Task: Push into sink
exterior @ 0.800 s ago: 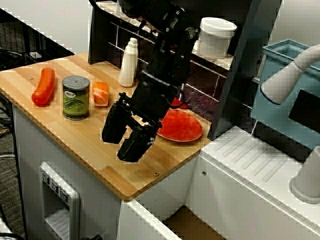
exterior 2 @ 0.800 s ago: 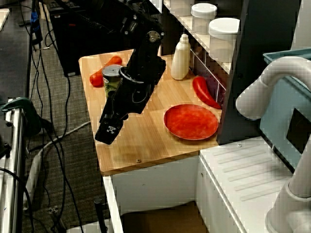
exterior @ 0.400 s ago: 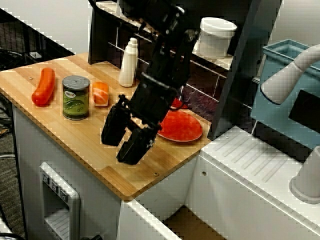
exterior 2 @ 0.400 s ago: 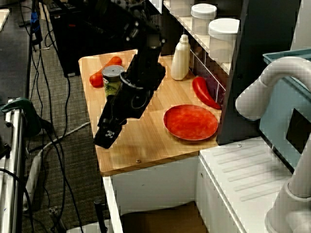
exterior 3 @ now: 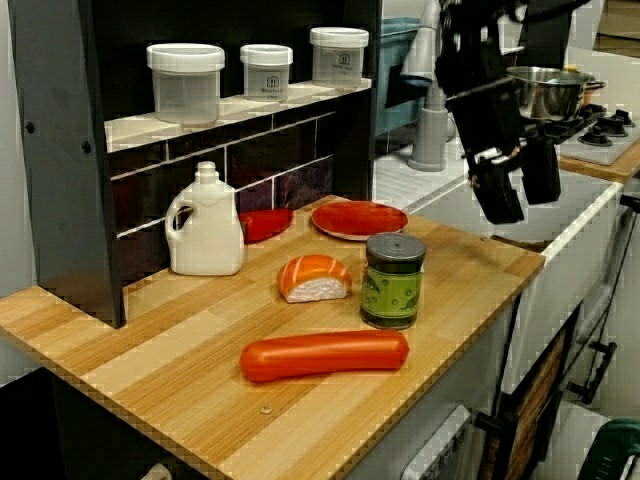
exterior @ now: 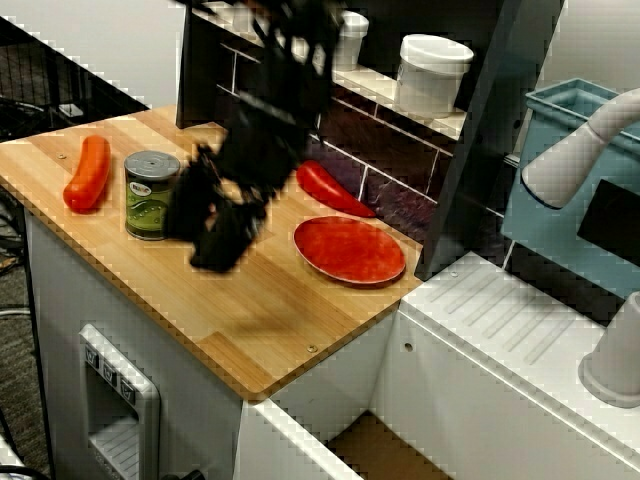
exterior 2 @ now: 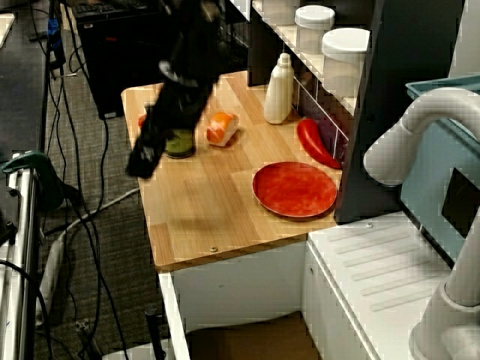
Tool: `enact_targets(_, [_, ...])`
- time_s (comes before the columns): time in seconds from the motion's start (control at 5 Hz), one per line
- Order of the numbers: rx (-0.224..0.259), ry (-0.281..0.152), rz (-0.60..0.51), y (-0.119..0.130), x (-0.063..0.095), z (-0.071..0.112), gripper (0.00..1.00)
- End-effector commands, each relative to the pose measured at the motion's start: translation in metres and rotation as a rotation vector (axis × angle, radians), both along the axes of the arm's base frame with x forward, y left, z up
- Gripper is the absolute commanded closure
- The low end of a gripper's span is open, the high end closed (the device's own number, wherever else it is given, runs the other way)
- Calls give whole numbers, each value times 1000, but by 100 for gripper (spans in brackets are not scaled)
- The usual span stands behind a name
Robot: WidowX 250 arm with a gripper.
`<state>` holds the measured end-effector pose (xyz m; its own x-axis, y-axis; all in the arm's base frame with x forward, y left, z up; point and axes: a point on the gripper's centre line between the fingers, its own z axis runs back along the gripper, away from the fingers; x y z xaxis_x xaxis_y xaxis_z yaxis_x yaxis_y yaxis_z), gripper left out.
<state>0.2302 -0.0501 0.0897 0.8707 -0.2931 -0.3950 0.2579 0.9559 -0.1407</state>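
The sink (exterior: 285, 440) is the white-walled basin with a brownish floor (exterior 2: 247, 336) below the right end of the wooden counter. My black gripper (exterior: 207, 238) hangs open and empty in the air over the counter's front part, on the sink side of the green can (exterior: 152, 193). It is motion-blurred in the front view. In the high side view the gripper (exterior 2: 142, 157) overlaps the can (exterior 2: 178, 141). The low view from the counter's far end shows the gripper (exterior 3: 520, 192) well above the board, its two fingers apart, right of the can (exterior 3: 392, 280).
On the board lie an orange sausage (exterior 3: 324, 355), a salmon sushi piece (exterior 3: 314, 278), a red plate (exterior: 349, 249) and a red pepper (exterior: 330, 187). A white bottle (exterior 3: 205, 235) stands by the dark shelf. A white ribbed drainboard (exterior: 500, 310) lies beyond the sink.
The arm has swung away from the sink end toward the can and risen. The sushi, pepper and whole plate, each hidden before in one of the views, now show there. The gripper stays open and empty.
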Motion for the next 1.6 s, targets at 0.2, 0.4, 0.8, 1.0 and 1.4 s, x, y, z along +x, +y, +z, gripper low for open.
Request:
enact_targets(0.2, [3, -422, 233, 80, -1, 49, 0])
enact_targets(0.4, [38, -467, 264, 93, 11, 48, 0])
enact_targets(0.8, [93, -469, 242, 125, 34, 33, 0])
enact_targets(1.0, [123, -445, 179, 142, 45, 23, 0])
enact_targets(1.4, [99, -302, -80, 157, 56, 32, 0])
